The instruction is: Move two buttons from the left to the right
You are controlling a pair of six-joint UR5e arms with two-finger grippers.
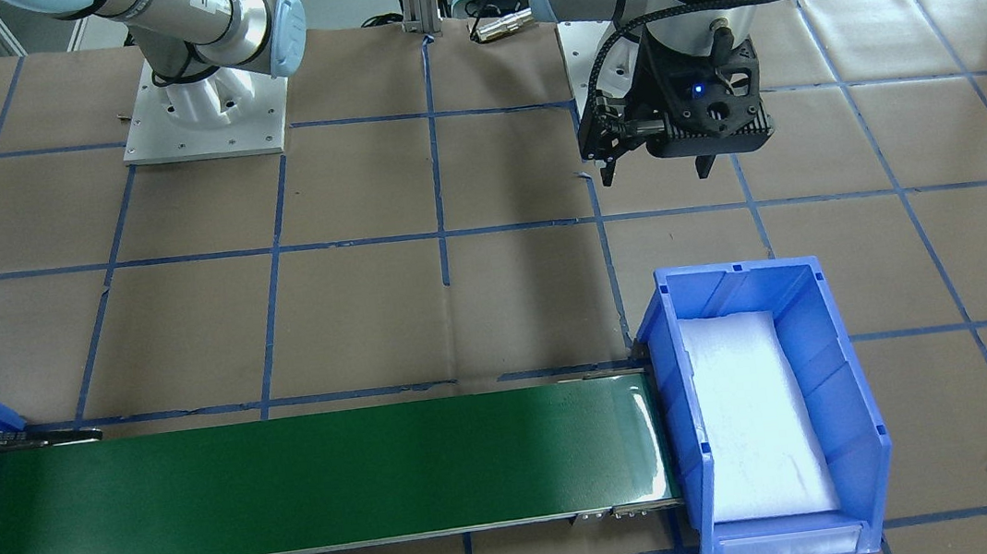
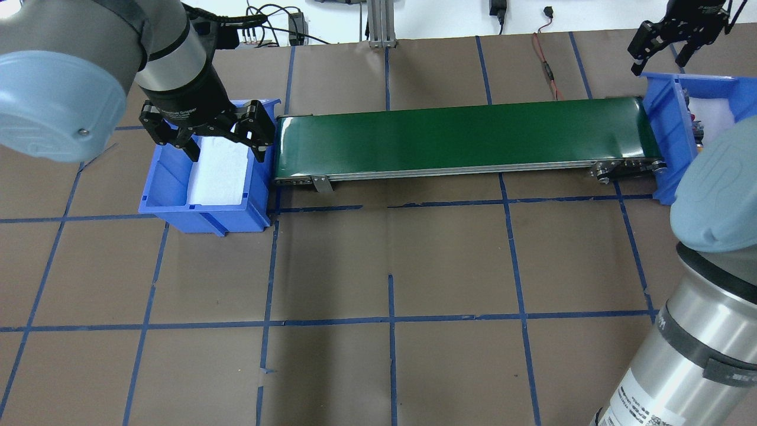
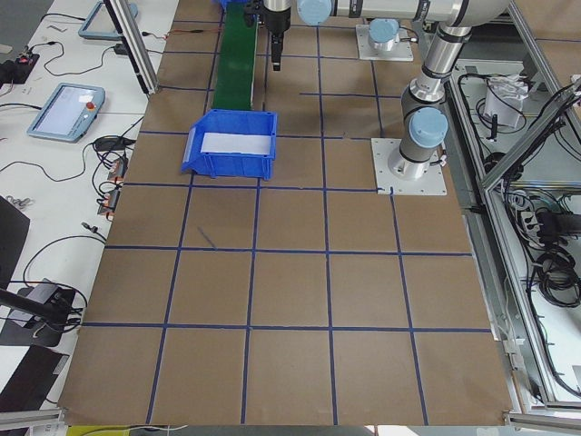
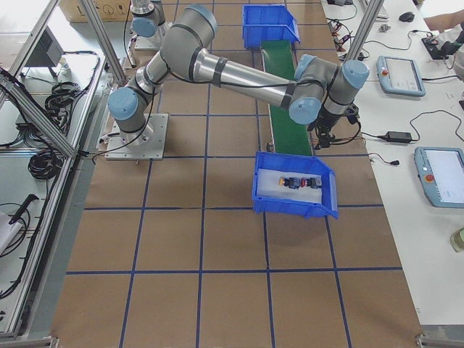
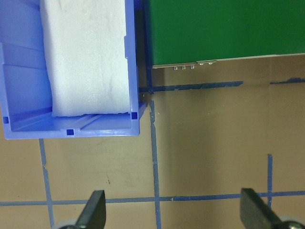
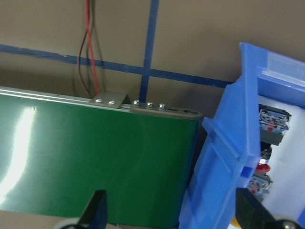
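Hanging over the table beside the left bin (image 2: 201,208), the left pincer (image 2: 226,154) has its fingers spread wide and carries nothing; the bin shows only a white foam pad (image 2: 219,171). The green belt (image 2: 461,136) runs bare from that bin to the right bin (image 2: 663,118), where the buttons (image 4: 301,181) lie close together on foam, so the transfer looks complete. The right pincer (image 2: 657,62) hovers near where the belt meets that bin, fingers likewise apart and empty. The remaining risks, I judge, lie in pulling away. A low sweep by the right pincer could catch the bin wall and jolt the buttons. The left one could snag its bin's rim and drag it across the surface (image 2: 390,248).
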